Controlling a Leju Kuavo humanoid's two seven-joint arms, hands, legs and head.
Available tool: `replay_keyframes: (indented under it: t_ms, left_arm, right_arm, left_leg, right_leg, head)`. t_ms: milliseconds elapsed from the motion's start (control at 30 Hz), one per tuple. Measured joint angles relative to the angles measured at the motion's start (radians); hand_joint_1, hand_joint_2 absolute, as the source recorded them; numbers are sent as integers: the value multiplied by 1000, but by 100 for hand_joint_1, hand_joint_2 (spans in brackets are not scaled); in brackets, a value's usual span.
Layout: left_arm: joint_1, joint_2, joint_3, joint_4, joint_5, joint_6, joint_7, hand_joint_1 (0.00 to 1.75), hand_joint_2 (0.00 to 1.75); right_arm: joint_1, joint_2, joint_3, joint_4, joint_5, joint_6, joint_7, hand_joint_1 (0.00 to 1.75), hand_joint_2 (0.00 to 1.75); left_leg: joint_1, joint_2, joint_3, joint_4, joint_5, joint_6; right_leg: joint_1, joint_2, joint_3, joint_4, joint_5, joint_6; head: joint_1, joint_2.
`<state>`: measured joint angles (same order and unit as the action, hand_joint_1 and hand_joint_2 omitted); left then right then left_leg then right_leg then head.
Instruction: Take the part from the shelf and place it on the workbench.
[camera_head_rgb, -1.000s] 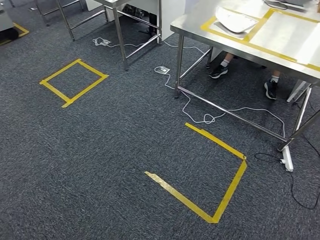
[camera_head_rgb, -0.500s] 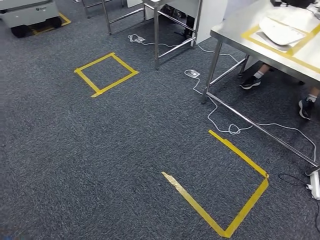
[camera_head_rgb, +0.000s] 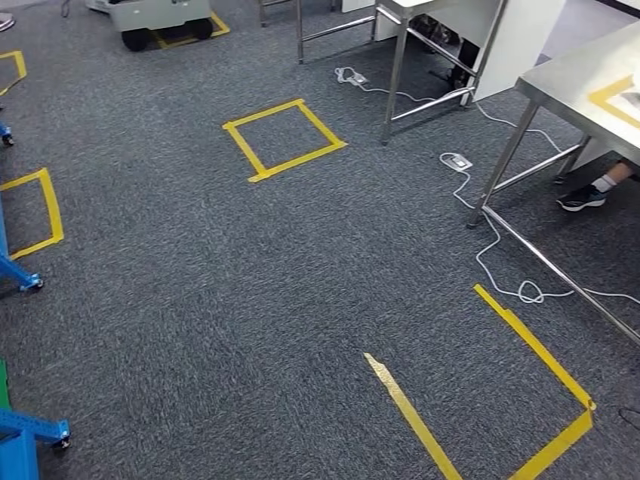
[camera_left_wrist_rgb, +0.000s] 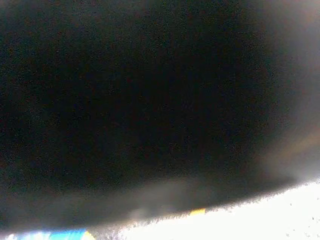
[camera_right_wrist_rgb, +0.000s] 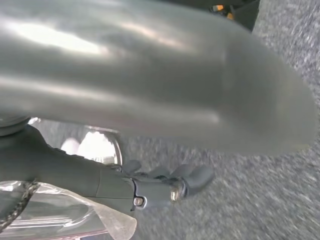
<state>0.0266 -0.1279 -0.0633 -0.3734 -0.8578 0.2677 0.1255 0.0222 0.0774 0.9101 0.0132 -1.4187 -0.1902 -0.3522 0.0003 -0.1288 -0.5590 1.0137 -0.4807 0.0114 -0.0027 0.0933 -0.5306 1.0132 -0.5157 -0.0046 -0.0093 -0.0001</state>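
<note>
right fingers: dark fingers (camera_right_wrist_rgb: 188, 177) of the right hand (camera_right_wrist_rgb: 151, 187) lie stretched out, nearly straight, above the carpet; they grip nothing that shows.
right thumb: a thick grey blurred thumb (camera_right_wrist_rgb: 151, 85) sits apart from the fingers.
beside the right hand: a clear plastic sheet (camera_right_wrist_rgb: 64, 215) and a shiny round piece (camera_right_wrist_rgb: 96, 147); what they belong to i cannot tell.
left fingers: cannot tell whether they are released or clenched; the left wrist view is dark and blurred, with a pale strip of floor (camera_left_wrist_rgb: 264, 215) along one edge.
part: cannot tell where it is.
workbench: a steel table (camera_head_rgb: 562, 95) at the far right, a corner of yellow tape on its top, a person's shoe (camera_head_rgb: 581, 197) under it.
floor: dark grey carpet (camera_head_rgb: 226, 290).
tape marks: a closed yellow square (camera_head_rgb: 250, 160) ahead; an open yellow outline (camera_head_rgb: 528, 340) near the workbench's legs; another yellow outline (camera_head_rgb: 51, 210) at the left.
cable: a white cable (camera_head_rgb: 490, 255) trails past the table leg.
blue frame: blue legs on castors (camera_head_rgb: 34, 430) at the left edge.
further off: a second steel table (camera_head_rgb: 396, 85) and a grey wheeled cart (camera_head_rgb: 158, 15).
</note>
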Motion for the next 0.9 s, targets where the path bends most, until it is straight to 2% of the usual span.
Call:
replay_keyframes:
  t_ms: [67, 100, 133, 200, 233, 267, 300, 333, 367, 400, 433, 467, 500, 567, 600, 667, 700, 733, 767, 800, 833, 867, 900]
  left_arm:
    - [3, 0, 0, 1, 0, 0, 0, 0, 0]
    - [4, 0, 0, 1, 1, 0, 0, 0, 0]
    - [4, 1, 0, 1, 1, 0, 0, 0, 0]
    - [1, 2, 0, 1, 1, -1, 0, 0, 0]
    - [1, 2, 0, 1, 1, -1, 0, 0, 0]
    - [1, 2, 0, 2, 1, -1, 0, 0, 0]
    - [3, 3, 0, 2, 1, -1, 0, 0, 0]
    - [4, 3, 0, 2, 2, -1, 0, 0, 0]
    - [5, 4, 0, 2, 2, -1, 0, 0, 0]
    - [4, 4, 0, 3, 2, -1, 0, 0, 0]
    - [3, 4, 0, 3, 2, -1, 0, 0, 0]
    - [1, 4, 0, 3, 2, -1, 0, 0, 0]
    - [0, 4, 0, 3, 3, -1, 0, 0, 0]
    - [2, 4, 0, 4, 5, -1, 0, 0, 0]
    - [3, 4, 0, 5, 6, -1, 0, 0, 0]
    - [2, 4, 0, 6, 9, -1, 1, 0, 0]
    - [1, 3, 0, 6, 10, 0, 1, 0, 0]
    - [0, 2, 0, 6, 10, 0, 1, 0, 0]
    - [0, 2, 0, 7, 10, 0, 1, 0, 0]
    - [0, 2, 0, 8, 11, 1, 2, 0, 0]
    - [1, 2, 1, 9, 11, 1, 2, 0, 0]
    - [1, 2, 1, 11, 11, 2, 2, 0, 0]
    - [0, 1, 1, 11, 12, 2, 2, 0, 0]
  right_arm:
    - [-2, 0, 0, 0, 0, 0, 0, 0, 0]
    - [-3, 0, 1, 0, 0, -1, 0, 0, 0]
    - [-3, -1, 1, 0, 0, -1, 0, 0, 0]
    - [0, -1, 1, 0, 1, -1, 0, 0, 0]
    - [2, -1, 2, 0, 1, -1, 1, 0, 0]
    - [2, -1, 4, 0, 1, -1, 2, 0, 0]
    - [1, -1, 6, 0, 1, -2, 2, 0, 0]
    - [0, -1, 8, 0, 1, -2, 3, 0, 0]
    - [-1, 0, 9, 0, 1, -2, 3, 0, 0]
    - [-2, 0, 9, 0, 1, -2, 3, 0, 0]
    - [-3, -1, 10, 0, 1, -2, 3, 0, 0]
    - [-3, -1, 10, 0, 1, -2, 3, 0, 0]
    - [-4, -1, 10, 0, 1, -2, 4, 0, 0]
    - [-7, -1, 12, 0, 1, -2, 5, 0, 0]
    - [-9, -1, 14, 0, 1, -2, 5, 0, 0]
    - [-10, -1, 17, -1, 1, -2, 6, 0, 0]
    - [-9, -1, 17, -1, 1, -2, 6, 0, 0]
    - [-6, -1, 18, -1, 1, -2, 6, 0, 0]
    - [-4, -1, 19, -1, 1, -2, 7, 0, 0]
    - [-3, -1, 21, -1, 1, -2, 8, 0, 0]
    - [-2, -1, 22, -1, 1, -2, 8, 0, 0]
    - [-3, -1, 24, -1, 2, -2, 9, 0, 0]
    - [-3, -1, 25, -1, 2, -2, 9, 0, 0]
  left_leg:
    - [5, -15, -8, -1, 4, -12]
    - [4, 2, -13, 8, -2, -16]
    - [2, 30, -25, 32, -20, -21]
    - [1, 97, -78, 141, -82, -31]
    - [3, 111, -112, 207, -112, -37]
    - [7, 117, -135, 256, -126, -42]
    - [10, 121, -141, 270, -121, -46]
    - [13, 126, -126, 244, -97, -49]
    - [15, 138, -92, 182, -62, -51]
    - [15, 161, -53, 108, -33, -52]
    - [14, 179, -20, 47, -11, -47]
    - [12, 192, 1, 9, -2, -41]
    - [9, 195, 7, -6, -2, -33]
    - [6, 173, 4, -7, 1, -15]
    - [7, 163, 3, -9, 4, -9]
    - [10, 143, 3, -13, 8, 3]
    - [9, 132, 1, -13, 9, 7]
    - [8, 120, 0, -13, 9, 9]
    - [6, 107, 0, -13, 10, 10]
    - [4, 93, 0, -12, 10, 10]
    - [3, 78, 1, -12, 10, 10]
    - [3, 63, 2, -12, 10, 10]
    - [3, 49, 4, -12, 10, 10]
  right_leg:
    - [-1, -19, 10, -15, 5, 2]
    - [-2, -32, 14, -23, 9, 0]
    - [-4, -48, 19, -32, 13, -1]
    - [-4, -84, 25, -41, 15, -5]
    - [-3, -102, 25, -41, 13, -6]
    - [-3, -119, 25, -41, 11, -6]
    - [-3, -135, 25, -40, 9, -5]
    - [-4, -149, 26, -40, 7, -3]
    - [-4, -162, 27, -40, 4, 0]
    - [-4, -174, 31, -39, 0, 5]
    - [-2, -184, 33, -36, -5, 11]
    - [0, -194, 35, -34, -9, 17]
    - [2, -202, 40, -33, -12, 22]
    - [0, -213, 47, -33, -16, 33]
    - [-3, -199, 48, -27, -24, 39]
    - [-7, -145, 17, 39, -70, 47]
    - [-8, -117, -13, 105, -103, 47]
    - [-8, -104, -49, 179, -134, 46]
    - [-8, -98, -81, 239, -152, 45]
    - [-7, -96, -100, 268, -150, 42]
    - [-7, -93, -100, 255, -127, 39]
    - [-7, -87, -80, 202, -87, 35]
    - [-8, -66, -51, 129, -47, 31]
  head:
    - [1, 0]
    - [1, 0]
    - [-1, 0]
    - [-4, 0]
    - [-4, 0]
    - [-4, 0]
    - [-4, 0]
    - [-4, 0]
    - [-5, 0]
    - [-5, 0]
    - [-4, 0]
    - [-2, 0]
    - [0, 0]
    - [4, 0]
    - [5, 0]
    - [8, 0]
    - [9, 0]
    - [10, 0]
    - [10, 0]
    - [10, 0]
    - [10, 0]
    - [10, 0]
    - [10, 0]
